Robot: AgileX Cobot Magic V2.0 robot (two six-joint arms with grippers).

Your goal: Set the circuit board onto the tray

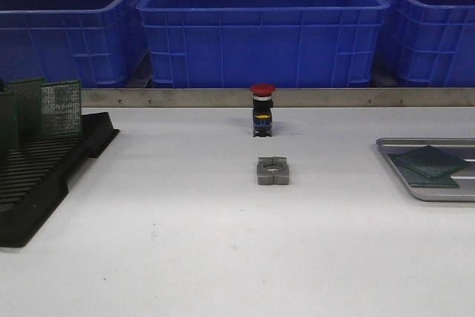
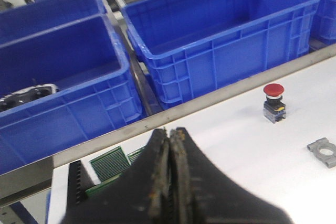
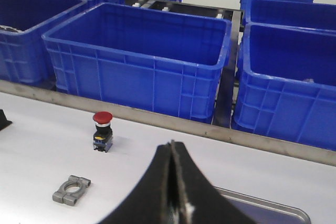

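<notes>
Flat green boards lie on the ribbed metal tray. Left gripper and right gripper: black tapered fingers pressed together, holding nothing.

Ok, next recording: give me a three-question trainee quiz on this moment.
1. True or false: the tray already holds green circuit boards.
2. What holds the upright boards at front-view left: A) black slotted rack B) blue bin C) tray?
3. Which object lies nearer the front view camera than the red-capped push button?

Key: 1 true. 2 A. 3 the grey clamp block.
</notes>
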